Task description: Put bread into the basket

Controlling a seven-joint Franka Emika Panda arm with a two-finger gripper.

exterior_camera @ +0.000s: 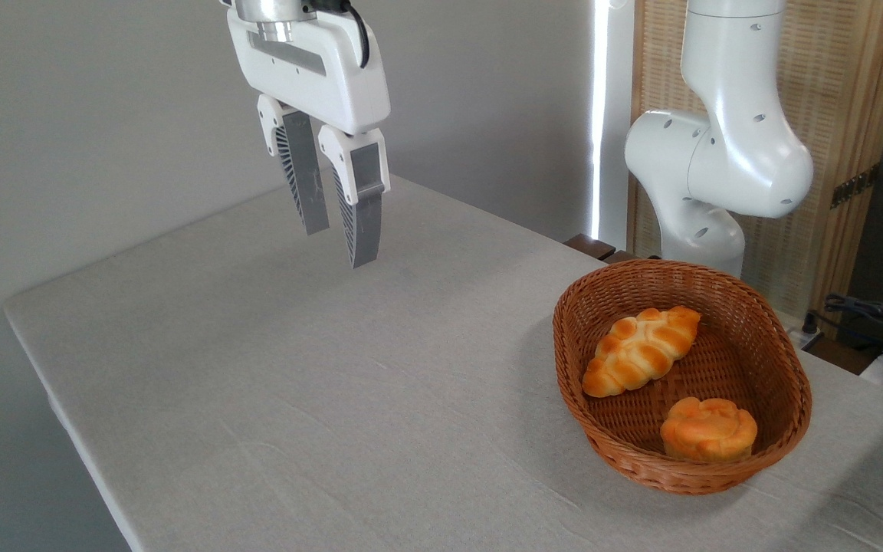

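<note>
While the bread [641,351] is already lying inside the basket [782,429] beside a round bun [708,429], the gripper [340,244] is hanging empty, jaws fully open, well apart above the table [257,399], suggesting completion.

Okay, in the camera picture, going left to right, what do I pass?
gripper hanging over the table → braided bread → round bun; both lie in the basket.

arm [725,153]: top cut by frame | tool [340,244]: mount cut off | bun [708,429]: base behind rim
</note>
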